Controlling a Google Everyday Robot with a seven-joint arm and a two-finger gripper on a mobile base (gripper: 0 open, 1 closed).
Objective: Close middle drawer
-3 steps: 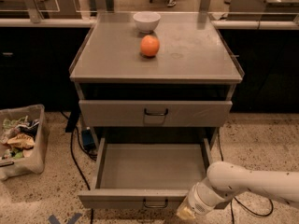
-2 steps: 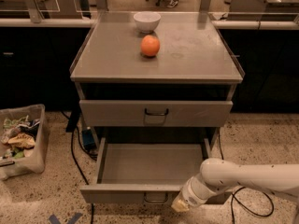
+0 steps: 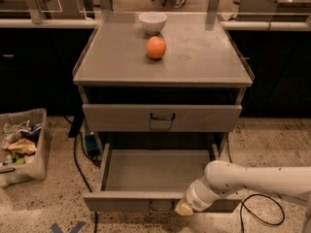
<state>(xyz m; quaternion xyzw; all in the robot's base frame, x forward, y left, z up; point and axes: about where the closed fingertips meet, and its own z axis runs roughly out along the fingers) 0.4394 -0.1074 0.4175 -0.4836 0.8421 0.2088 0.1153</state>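
- My gripper [image 3: 184,209] is at the front panel of the middle drawer [image 3: 155,176], just right of its handle [image 3: 162,206].
- The drawer stands pulled open behind the gripper.
- I cannot tell the gripper's grip state.

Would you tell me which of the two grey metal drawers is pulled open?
The lower, shallow grey metal drawer, its interior exposed, with the gripper at its front panel. The taller-fronted grey drawer above sits shut.

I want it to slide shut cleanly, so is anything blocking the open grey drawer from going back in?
Nothing visible does. The wide grey metal drawer looks empty inside, and nothing shows in the dark opening behind it. The robot's hand is at its front panel, beside the small dark wire handle.
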